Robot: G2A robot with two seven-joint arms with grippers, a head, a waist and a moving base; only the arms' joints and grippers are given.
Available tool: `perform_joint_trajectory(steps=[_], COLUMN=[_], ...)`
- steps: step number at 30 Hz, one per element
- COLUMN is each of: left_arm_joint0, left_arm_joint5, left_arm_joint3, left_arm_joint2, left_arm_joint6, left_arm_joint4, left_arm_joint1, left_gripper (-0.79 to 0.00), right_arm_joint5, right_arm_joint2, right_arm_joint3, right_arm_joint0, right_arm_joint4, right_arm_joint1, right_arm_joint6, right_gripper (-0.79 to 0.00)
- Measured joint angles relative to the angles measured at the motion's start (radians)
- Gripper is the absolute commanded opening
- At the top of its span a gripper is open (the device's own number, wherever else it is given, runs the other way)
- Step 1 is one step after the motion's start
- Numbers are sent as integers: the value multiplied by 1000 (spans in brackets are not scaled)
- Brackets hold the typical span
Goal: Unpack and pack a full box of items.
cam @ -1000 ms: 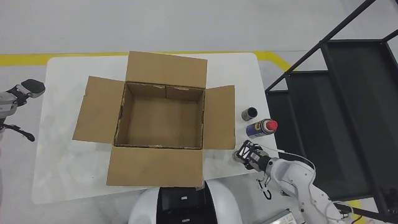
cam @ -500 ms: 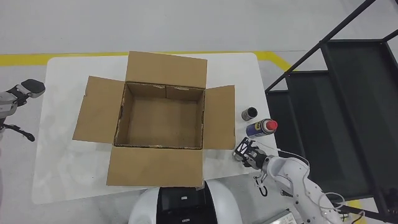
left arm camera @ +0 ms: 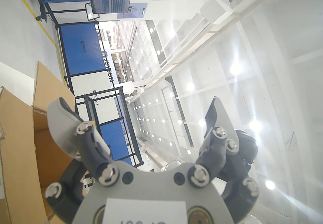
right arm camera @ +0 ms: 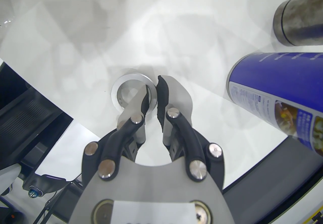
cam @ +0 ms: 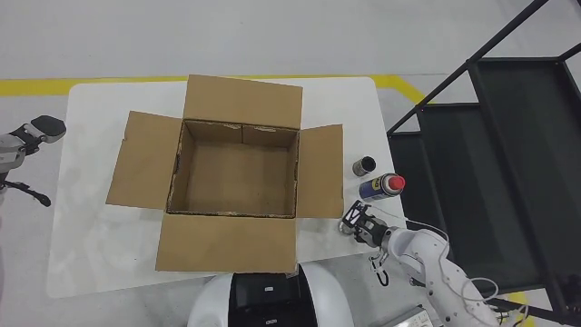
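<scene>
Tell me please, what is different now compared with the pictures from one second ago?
The right gripper shifted slightly toward the box and its wrist turned a little; its jaws now pinch the rim of the metal ring on the table. The box, the spray can, the small grey can and the left gripper stayed as they were.

The right end effector (right arm camera: 152, 96) pinched a metal ring (right arm camera: 126, 88), its fingers hiding part of the rim. Beside that end effector, a blue spray can (right arm camera: 272, 83) and a grey canister (right arm camera: 297, 23) beyond it were cut off by the frame edge. Beside the left end effector (left arm camera: 138, 104), the cardboard box (left arm camera: 17, 134) ran out of frame, leaving only part of its flaps and inside in sight.
</scene>
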Motion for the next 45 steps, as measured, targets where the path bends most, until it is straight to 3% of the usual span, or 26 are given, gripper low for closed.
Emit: perform_joint_trajectory(steps=[16,26,36,45], left_arm_joint0=[0,0,0,0], left_arm_joint5=[0,0,0,0], left_arm_joint3=[0,0,0,0], left_arm_joint2=[0,0,0,0], left_arm_joint6=[0,0,0,0], left_arm_joint4=[0,0,0,0], left_arm_joint1=[0,0,0,0], left_gripper=[0,0,0,0], right_arm_joint5=[-14,-106,-20,54], right_arm_joint2=[31,157,314,386], right_arm_joint3=[-67,-233,-487,-617], right_arm_joint0=[-44,-193,-374,-354], right_arm_joint4=[55,143,145,191], right_arm_joint1=[10,31,39,37], right_arm_joint6=[-64,-173,-216,-217], right_gripper=[-785,-785,-785,-785])
